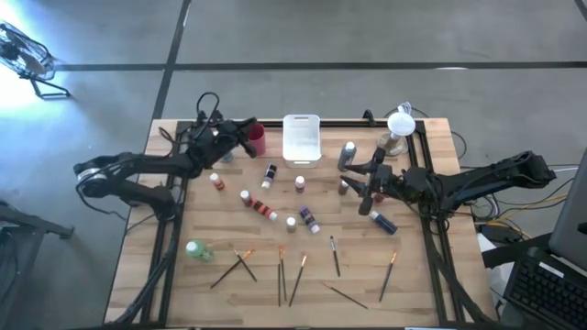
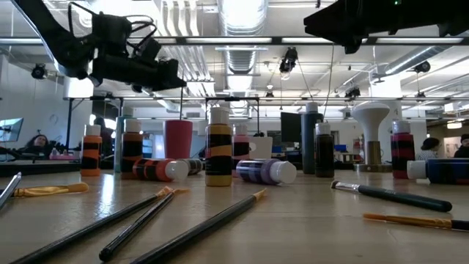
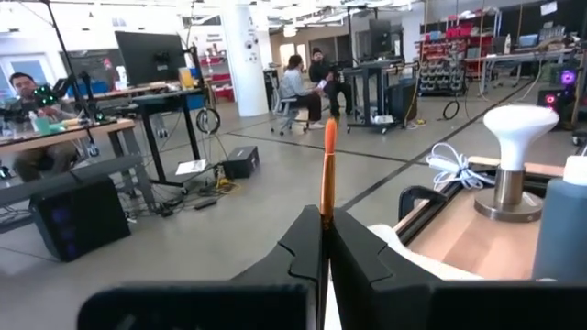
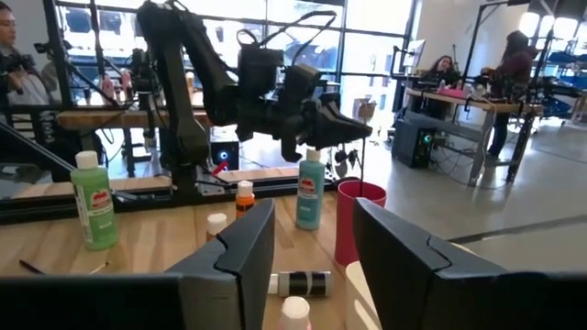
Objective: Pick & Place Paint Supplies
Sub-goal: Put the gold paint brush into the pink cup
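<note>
High view, we are seeing the left gripper [image 1: 246, 131] pinching a thin dark-handled paintbrush [image 3: 327, 165] over the magenta cup [image 1: 258, 140], right gripper [image 1: 363, 188] jaws spread above the wooden desk [image 1: 431, 284].

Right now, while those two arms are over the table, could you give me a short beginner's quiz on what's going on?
1. True or false: the translucent white rectangular tray holds several paint bottles.
2. What is the left gripper pinching?
A. a thin dark-handled paintbrush
B. a green paint bottle
C. a magenta cup
3. Fill the gap: the right gripper, above the table's middle, has its fingers ____ and holds nothing.

Key: 1 false, the tray looks empty. 2 A. 3 open.
</note>
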`<action>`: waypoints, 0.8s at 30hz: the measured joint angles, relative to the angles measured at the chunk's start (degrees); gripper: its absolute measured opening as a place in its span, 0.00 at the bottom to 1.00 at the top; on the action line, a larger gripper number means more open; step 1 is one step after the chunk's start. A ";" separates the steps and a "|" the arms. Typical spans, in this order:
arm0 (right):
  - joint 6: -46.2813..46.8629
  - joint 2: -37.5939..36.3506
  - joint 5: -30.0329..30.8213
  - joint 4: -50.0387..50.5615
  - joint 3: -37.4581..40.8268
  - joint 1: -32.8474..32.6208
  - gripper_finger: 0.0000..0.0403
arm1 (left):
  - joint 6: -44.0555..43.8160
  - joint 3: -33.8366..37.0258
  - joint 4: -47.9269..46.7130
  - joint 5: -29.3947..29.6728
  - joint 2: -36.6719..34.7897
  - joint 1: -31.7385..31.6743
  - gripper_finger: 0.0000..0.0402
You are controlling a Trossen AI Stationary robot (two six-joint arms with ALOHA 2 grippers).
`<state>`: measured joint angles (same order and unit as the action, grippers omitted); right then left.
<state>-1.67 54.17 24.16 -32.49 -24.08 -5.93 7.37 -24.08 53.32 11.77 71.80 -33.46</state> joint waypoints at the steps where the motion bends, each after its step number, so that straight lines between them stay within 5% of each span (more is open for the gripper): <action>1: 0.00 0.00 0.00 0.00 0.00 0.00 0.37 | -0.08 0.00 0.32 -0.02 0.79 -0.18 0.02; 24: -1.77 0.00 0.48 0.13 0.00 0.74 0.28 | -3.38 0.00 0.92 0.04 10.32 -2.98 0.03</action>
<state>-3.44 54.17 24.64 -32.36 -24.08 -5.19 3.99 -24.08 54.24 11.81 82.13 -36.44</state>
